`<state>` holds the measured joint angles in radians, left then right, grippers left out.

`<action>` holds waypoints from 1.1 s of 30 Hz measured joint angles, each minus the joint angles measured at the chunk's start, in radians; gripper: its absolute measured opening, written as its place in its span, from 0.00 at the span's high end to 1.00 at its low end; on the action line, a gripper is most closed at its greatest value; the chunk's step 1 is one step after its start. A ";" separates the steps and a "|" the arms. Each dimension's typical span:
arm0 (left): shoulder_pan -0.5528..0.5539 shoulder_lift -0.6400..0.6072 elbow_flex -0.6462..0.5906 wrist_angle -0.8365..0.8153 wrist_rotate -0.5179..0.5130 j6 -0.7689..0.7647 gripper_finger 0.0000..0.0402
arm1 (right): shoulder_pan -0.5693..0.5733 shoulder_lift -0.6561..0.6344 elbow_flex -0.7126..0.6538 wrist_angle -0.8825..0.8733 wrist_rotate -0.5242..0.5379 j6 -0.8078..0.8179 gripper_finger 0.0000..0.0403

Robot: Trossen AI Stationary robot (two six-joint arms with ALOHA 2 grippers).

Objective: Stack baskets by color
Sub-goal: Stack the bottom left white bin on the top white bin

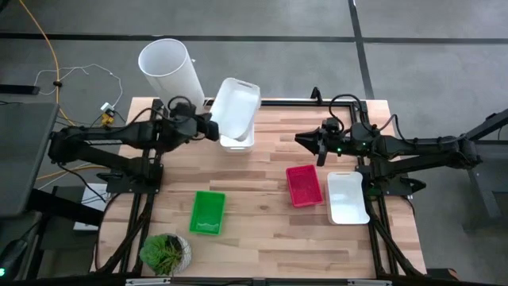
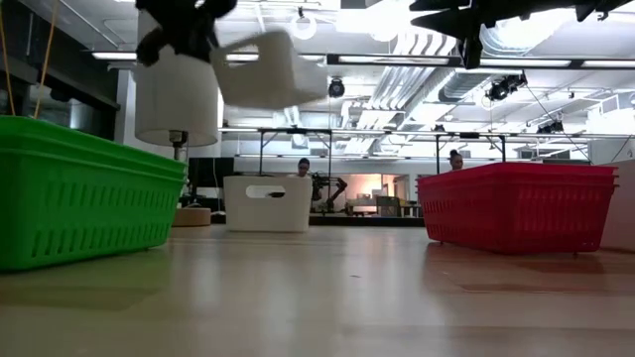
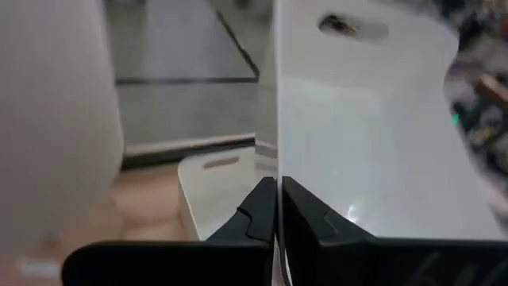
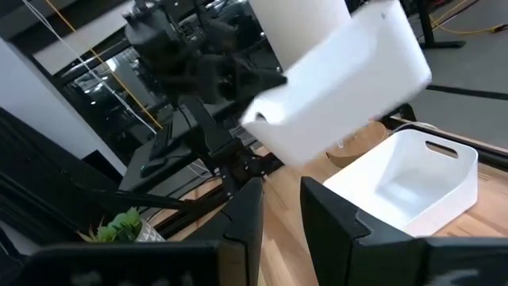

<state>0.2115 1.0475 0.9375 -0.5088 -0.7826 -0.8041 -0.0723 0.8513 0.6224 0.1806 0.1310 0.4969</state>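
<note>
No text, label, brand, number or sign can be read anywhere in these views.

My left wrist view cuts off the lifted white basket (image 3: 365,135); beside it the lamp (image 3: 48,119) is only blur. The low view crops the green basket (image 2: 79,193).
</note>
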 joint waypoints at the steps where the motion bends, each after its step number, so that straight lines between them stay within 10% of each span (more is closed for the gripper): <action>1: -0.001 0.006 -0.025 0.019 -0.006 -0.054 1.00 | 0.000 0.000 0.000 -0.001 0.000 0.000 0.82; 15: -0.064 0.203 -0.159 0.114 -0.141 -0.531 1.00 | 0.000 0.000 0.000 -0.010 0.001 0.000 0.82; 33: -0.040 0.336 -0.159 0.071 -0.129 -0.580 1.00 | 0.000 0.000 0.000 -0.022 0.002 0.000 0.82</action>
<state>0.1719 1.3838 0.7784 -0.4377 -0.9112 -1.3842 -0.0723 0.8513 0.6224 0.1581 0.1329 0.4973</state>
